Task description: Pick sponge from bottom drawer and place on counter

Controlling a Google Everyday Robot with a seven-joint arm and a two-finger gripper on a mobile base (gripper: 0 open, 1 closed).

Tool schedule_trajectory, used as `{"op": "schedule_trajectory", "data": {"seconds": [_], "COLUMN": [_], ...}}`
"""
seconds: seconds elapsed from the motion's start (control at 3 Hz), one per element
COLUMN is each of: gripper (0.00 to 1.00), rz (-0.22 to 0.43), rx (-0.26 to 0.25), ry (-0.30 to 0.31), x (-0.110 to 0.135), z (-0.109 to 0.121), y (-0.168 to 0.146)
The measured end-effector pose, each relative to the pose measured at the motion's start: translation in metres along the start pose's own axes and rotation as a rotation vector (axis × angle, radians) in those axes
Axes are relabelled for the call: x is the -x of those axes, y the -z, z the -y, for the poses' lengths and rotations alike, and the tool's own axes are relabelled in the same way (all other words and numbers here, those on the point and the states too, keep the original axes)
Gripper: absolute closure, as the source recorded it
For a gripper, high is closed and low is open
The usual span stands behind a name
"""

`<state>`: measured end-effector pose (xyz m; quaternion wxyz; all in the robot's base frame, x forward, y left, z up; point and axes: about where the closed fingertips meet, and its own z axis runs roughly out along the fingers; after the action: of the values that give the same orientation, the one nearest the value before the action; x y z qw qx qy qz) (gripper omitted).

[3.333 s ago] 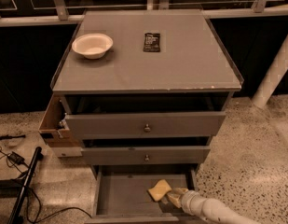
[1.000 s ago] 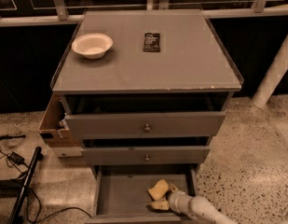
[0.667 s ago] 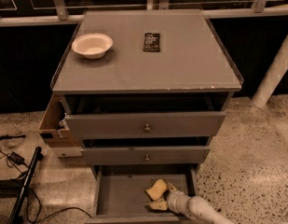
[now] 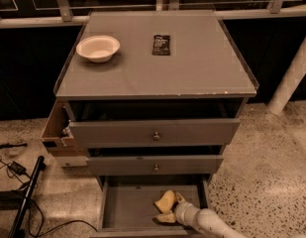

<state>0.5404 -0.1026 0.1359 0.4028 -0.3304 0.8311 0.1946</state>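
Gripper (image 4: 177, 208) in bottom drawer (image 4: 127, 207) — arm (image 4: 213, 225) cut off below.

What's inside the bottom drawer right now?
The sponge lies right of centre on the grey floor of the bottom drawer, with the gripper reaching in beside it. The arm covers the drawer's front right corner, so anything there is hidden.
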Motion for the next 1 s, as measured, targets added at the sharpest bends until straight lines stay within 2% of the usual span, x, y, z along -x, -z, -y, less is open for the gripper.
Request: {"op": "schedule_trajectory", "data": {"seconds": [1.0], "gripper": [0.14], "rz": [-0.047], "rx": [-0.01], "ry": [0.109], "x": [-0.003], "z": [0.002], "y": [-0.019]}}
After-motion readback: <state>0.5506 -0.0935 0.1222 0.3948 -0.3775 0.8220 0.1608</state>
